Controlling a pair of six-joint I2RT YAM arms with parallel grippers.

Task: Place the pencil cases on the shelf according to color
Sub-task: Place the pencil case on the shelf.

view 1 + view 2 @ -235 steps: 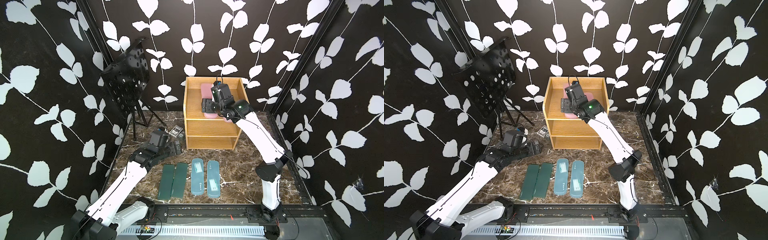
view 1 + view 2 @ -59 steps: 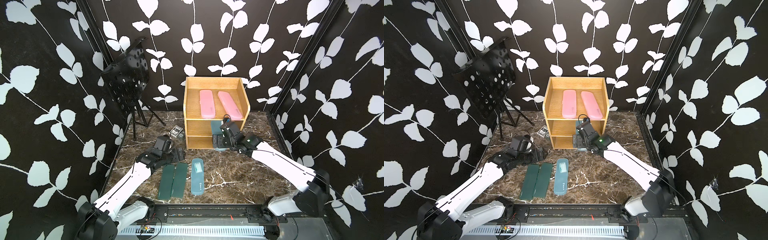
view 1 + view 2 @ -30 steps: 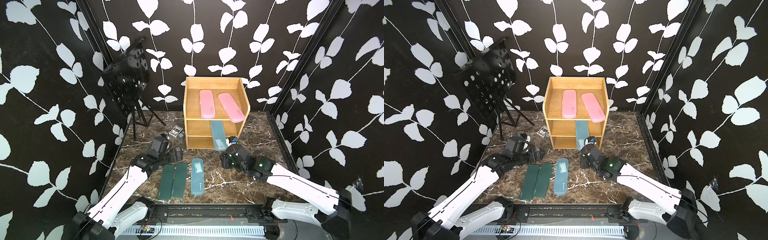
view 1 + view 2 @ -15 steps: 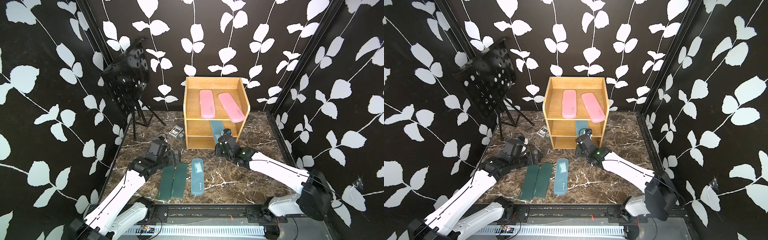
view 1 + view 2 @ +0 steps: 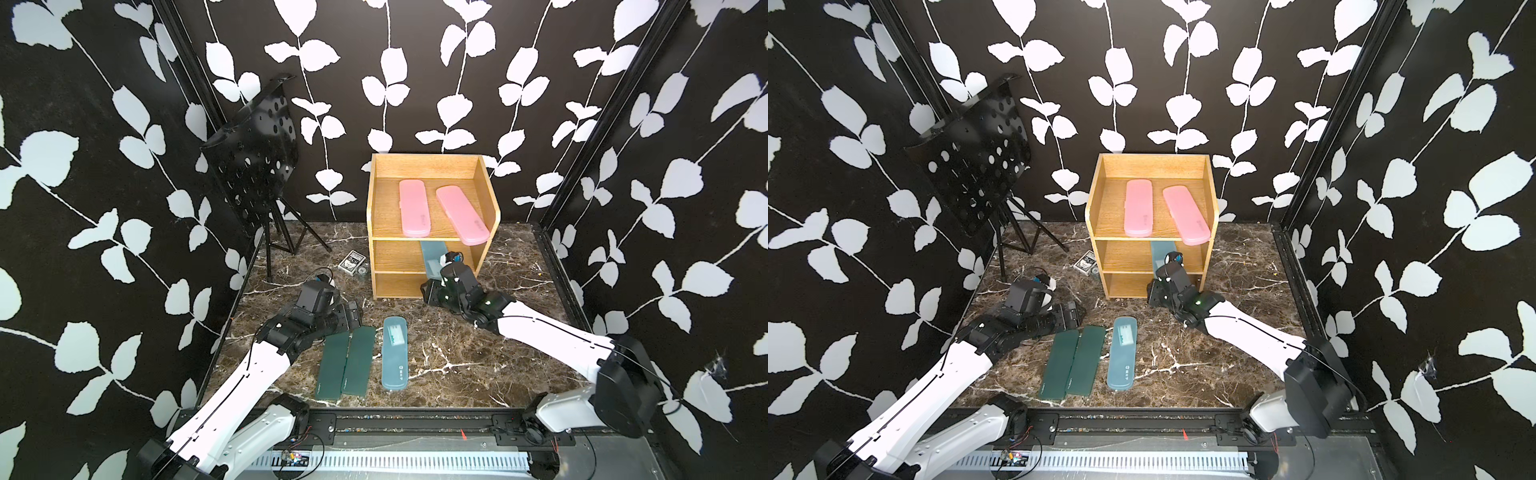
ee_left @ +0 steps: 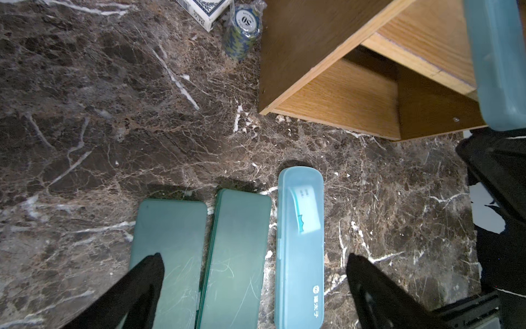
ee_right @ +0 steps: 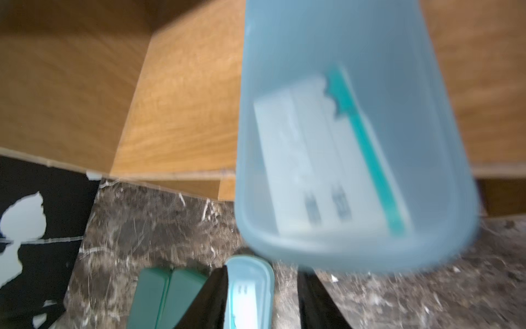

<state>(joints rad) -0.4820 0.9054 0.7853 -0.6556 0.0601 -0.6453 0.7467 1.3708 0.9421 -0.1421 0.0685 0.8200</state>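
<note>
The wooden shelf (image 5: 382, 216) holds two pink pencil cases (image 5: 413, 208) (image 5: 461, 214) on its top tier. A translucent blue case (image 5: 432, 257) lies on the middle tier and juts out over its front edge. My right gripper (image 5: 432, 291) sits just in front of that jutting end; in the right wrist view my right gripper (image 7: 263, 273) is slightly open with nothing between its fingers. Two dark green cases (image 5: 334, 365) (image 5: 358, 359) and another blue case (image 5: 395, 353) lie side by side on the floor. My left gripper (image 6: 254, 270) hovers open over them.
A black perforated music stand (image 5: 253, 166) stands at the back left. A playing-card box (image 5: 352, 262) and a wrapped stack of poker chips (image 6: 242, 31) lie on the marble floor left of the shelf. Patterned walls close in on three sides.
My right gripper went from the front floor back to the shelf, pushed the blue case a little further in, then opened slightly. My left arm shifted a little over the green cases.
</note>
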